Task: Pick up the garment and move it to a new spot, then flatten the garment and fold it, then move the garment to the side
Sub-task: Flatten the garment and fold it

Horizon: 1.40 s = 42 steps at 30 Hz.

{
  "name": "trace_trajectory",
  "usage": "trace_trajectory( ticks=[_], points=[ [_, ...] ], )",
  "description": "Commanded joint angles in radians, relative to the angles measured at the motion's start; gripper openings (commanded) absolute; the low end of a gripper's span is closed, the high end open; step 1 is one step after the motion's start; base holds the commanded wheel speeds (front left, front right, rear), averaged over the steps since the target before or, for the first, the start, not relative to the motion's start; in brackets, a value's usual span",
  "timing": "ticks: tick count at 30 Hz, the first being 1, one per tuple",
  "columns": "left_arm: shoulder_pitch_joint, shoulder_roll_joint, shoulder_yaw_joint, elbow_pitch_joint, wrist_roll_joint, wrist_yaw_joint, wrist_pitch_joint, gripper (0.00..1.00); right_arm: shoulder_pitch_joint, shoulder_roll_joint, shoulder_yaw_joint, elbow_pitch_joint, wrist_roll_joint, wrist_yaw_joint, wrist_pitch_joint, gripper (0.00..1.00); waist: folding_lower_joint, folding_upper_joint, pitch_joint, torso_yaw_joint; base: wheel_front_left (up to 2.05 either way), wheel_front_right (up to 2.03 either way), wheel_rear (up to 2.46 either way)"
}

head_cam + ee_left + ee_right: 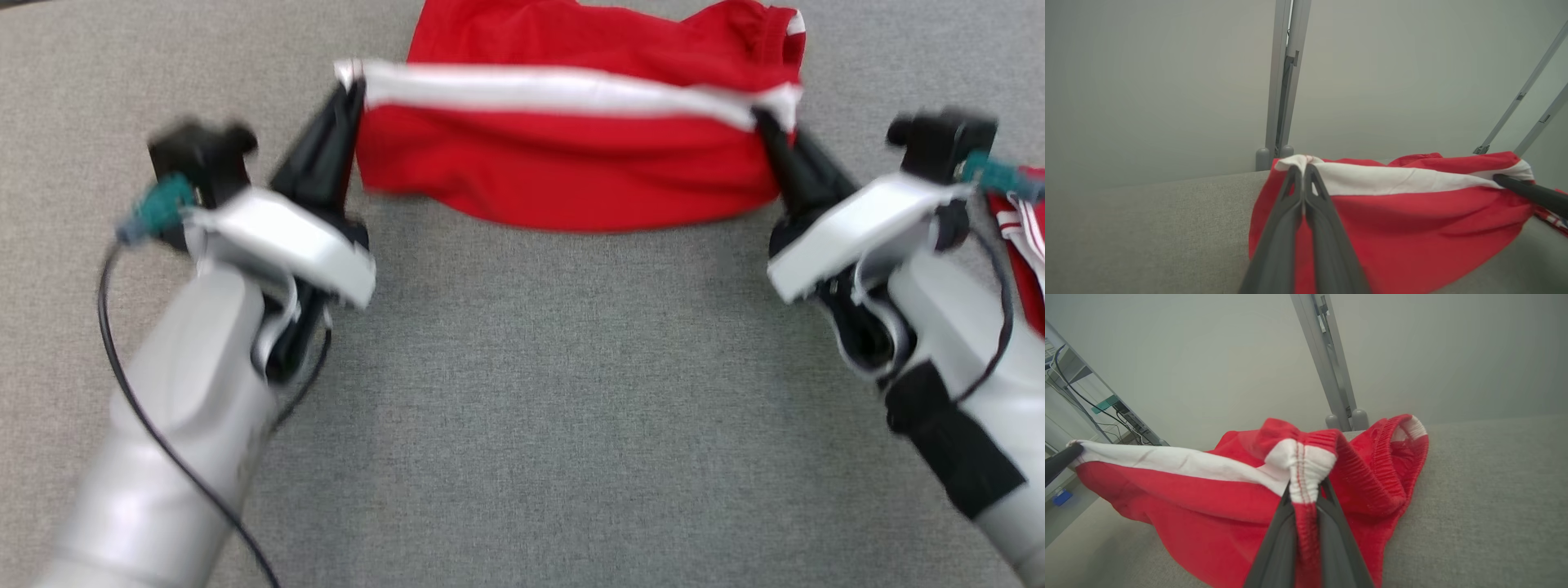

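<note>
Garment (pixel 571 163): red cloth with a white band, stretched between 2 grippers over the far part of the grey table (pixel 522 425).

Nearest to us lies bare table, flanked by both pale forearms. Beyond them, the left gripper (pixel 347 98) is closed flat on one end of the white band. The right gripper (pixel 767 122) is pinched on the other end, where the right wrist view shows the band meeting a gathered elastic waistband. Between these 2 holds the band runs nearly straight. The red body hangs below it in a shallow curve, and we cannot tell whether its lower edge touches the table. Farther off, the rest of the garment sits bunched on the table. At the right edge lies a second red-and-white cloth (pixel 1024 245), apart from the work. Behind stand a grey post (pixel 1284 81) and a plain wall (pixel 1147 81).

We judge the carry or spread step to be in hand, with flattening not yet done. The next move calls for both grippers travelling together at equal spacing, so that the band stays taut and the bunched far part is drawn out smooth before lowering.
</note>
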Motion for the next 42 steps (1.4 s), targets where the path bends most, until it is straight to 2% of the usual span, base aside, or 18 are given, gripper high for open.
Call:
trace_trajectory(
  ticks=[1, 5, 10, 15, 20, 25, 34, 42],
  points=[
    [0.045, 0.014, 0.017, -0.040, 0.021, 0.009, -0.003, 0.00, 0.031, -0.015, 0.002, -0.037, 0.001, 0.000, -0.010, 0.00, 0.0000, 0.0000, -0.010, -0.003, 0.00, 0.00, 0.00],
    [0.246, 0.029, 0.058, -0.201, 0.072, 0.038, -0.003, 0.00, 0.188, -0.043, -0.078, -0.176, -0.038, 0.000, -0.009, 0.00, 0.0000, 0.0000, -0.041, -0.010, 0.00, 0.00, 0.00],
    [0.462, 0.076, 0.052, -0.384, 0.119, 0.079, -0.003, 0.00, 0.382, -0.057, -0.159, -0.327, -0.161, 0.000, -0.009, 0.00, 0.0000, 0.0000, -0.078, -0.009, 0.00, 0.00, 0.00],
    [0.622, 0.122, 0.030, -0.534, 0.113, 0.126, 0.059, 0.00, 0.558, -0.045, -0.226, -0.403, -0.251, 0.000, -0.009, 0.00, 0.0000, 0.0000, -0.120, -0.003, 0.00, 0.00, 0.00],
    [0.722, 0.151, 0.019, -0.646, 0.095, 0.163, 0.127, 0.00, 0.674, -0.036, -0.262, -0.433, -0.284, 0.000, -0.009, 0.00, 0.0000, 0.0000, -0.149, 0.003, 0.00, 0.00, 0.00],
    [0.835, 0.197, 0.030, -0.789, 0.070, 0.233, 0.218, 0.00, 0.813, -0.018, -0.313, -0.483, -0.318, 0.000, -0.009, 0.02, 0.0000, 0.0000, -0.170, 0.008, 0.00, 0.00, 0.00],
    [0.916, 0.260, 0.071, -0.938, 0.059, 0.299, 0.279, 0.00, 0.923, 0.008, -0.350, -0.548, -0.329, 0.000, -0.009, 0.00, 0.0000, 0.0000, -0.174, -0.006, 0.00, 0.00, 0.00],
    [0.817, 0.296, 0.095, -0.968, 0.074, 0.279, 0.308, 0.00, 0.903, 0.045, -0.364, -0.621, -0.259, 0.000, 0.050, 0.00, 0.0000, 0.0000, -0.157, -0.029, 0.00, 0.00, 0.00]
  ],
)
